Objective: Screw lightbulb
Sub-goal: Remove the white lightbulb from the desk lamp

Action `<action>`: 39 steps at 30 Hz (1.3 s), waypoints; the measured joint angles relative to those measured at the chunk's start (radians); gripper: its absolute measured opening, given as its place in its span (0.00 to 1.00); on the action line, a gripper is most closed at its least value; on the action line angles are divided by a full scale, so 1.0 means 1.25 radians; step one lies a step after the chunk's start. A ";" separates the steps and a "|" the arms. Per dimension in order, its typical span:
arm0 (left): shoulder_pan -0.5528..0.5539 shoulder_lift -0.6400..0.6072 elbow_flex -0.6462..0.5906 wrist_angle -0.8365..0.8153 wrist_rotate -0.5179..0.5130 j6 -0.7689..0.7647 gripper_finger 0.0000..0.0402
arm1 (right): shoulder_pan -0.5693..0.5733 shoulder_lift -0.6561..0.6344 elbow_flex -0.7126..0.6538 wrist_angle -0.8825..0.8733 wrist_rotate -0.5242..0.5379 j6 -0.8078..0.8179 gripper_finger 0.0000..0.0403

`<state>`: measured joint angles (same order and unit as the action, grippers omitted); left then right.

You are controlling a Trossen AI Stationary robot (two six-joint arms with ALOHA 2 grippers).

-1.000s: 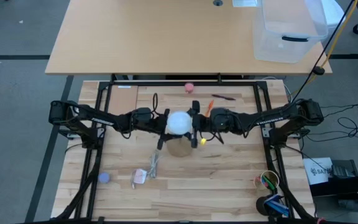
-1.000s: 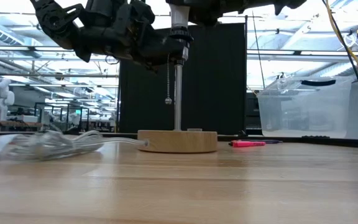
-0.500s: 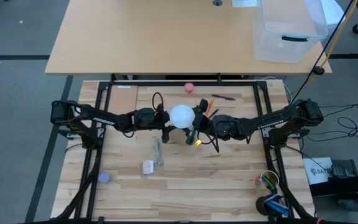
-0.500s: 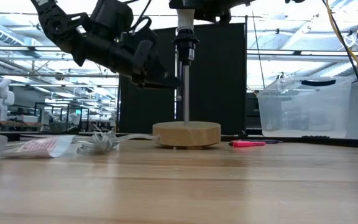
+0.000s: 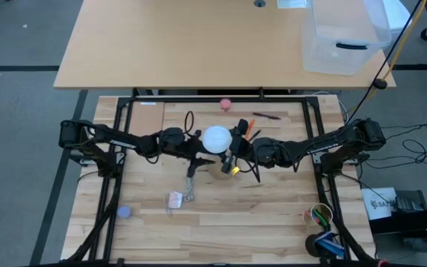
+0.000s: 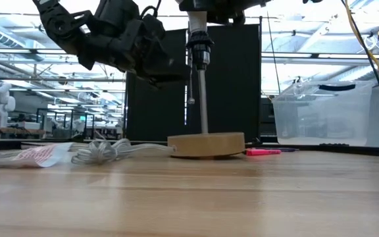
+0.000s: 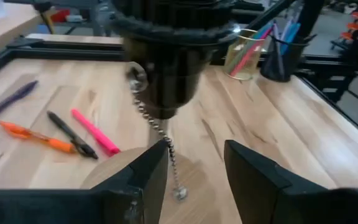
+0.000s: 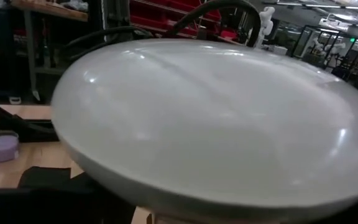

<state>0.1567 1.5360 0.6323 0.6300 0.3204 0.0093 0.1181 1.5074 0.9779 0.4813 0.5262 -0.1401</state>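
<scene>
The lightbulb (image 5: 217, 139), a white frosted globe, sits on top of a black socket (image 6: 198, 46). The socket stands on a thin post above a round wooden disc (image 6: 206, 143), and the post leans a little. My right gripper (image 5: 229, 147) comes in from the table's right and is part open on the globe, which fills the right wrist view (image 8: 204, 118). My left gripper (image 7: 194, 155) is open, level on the socket's left side (image 6: 170, 72). Only the pull chain (image 7: 160, 134) hangs between its fingers. My right gripper holds the lightbulb by its globe, at the globe's right side (image 5: 225, 141). It comes in about level from the table's right. The globe hides the fingers in the wrist view, so the kind of hold does not show. The bulb stands upright in the socket.
A white cord (image 5: 189, 185) with a pink tag (image 5: 175, 199) trails from the disc toward the near left. Pens (image 5: 265, 116) and a pink ball (image 5: 226, 104) lie at the far side. A pen cup (image 5: 319, 216) stands near right, a clear bin (image 5: 343, 37) on the far table.
The lamp with the bulb has shifted toward the table's right and far edge. Its disc has slid along the wood and dragged the cord and tag after it. My right gripper has swung along with the bulb. The socket now stands clear of my left gripper's fingers.
</scene>
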 joint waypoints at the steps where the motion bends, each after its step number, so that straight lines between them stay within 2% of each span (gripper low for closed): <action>1: 0.000 0.000 0.000 0.002 0.004 0.000 0.41 | 0.000 0.000 0.000 -0.002 0.000 0.004 0.69; 13: 0.008 -0.002 0.001 0.020 0.008 -0.022 0.64 | 0.000 0.000 0.000 -0.013 -0.014 0.020 0.69; 22: -0.021 0.002 0.002 0.113 -0.023 -0.034 0.66 | -0.011 0.000 0.001 -0.010 -0.030 0.020 0.69; 27: -0.039 0.043 0.002 0.184 -0.037 -0.025 0.66 | -0.015 0.000 0.001 -0.010 -0.030 0.020 0.69; 39: -0.035 0.133 0.014 0.319 -0.096 -0.092 0.66 | -0.016 0.001 0.001 -0.003 -0.027 0.019 0.69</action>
<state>0.1135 1.7020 0.6499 1.0287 0.1998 -0.1053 0.0975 1.5082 0.9787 0.4774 0.4923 -0.1158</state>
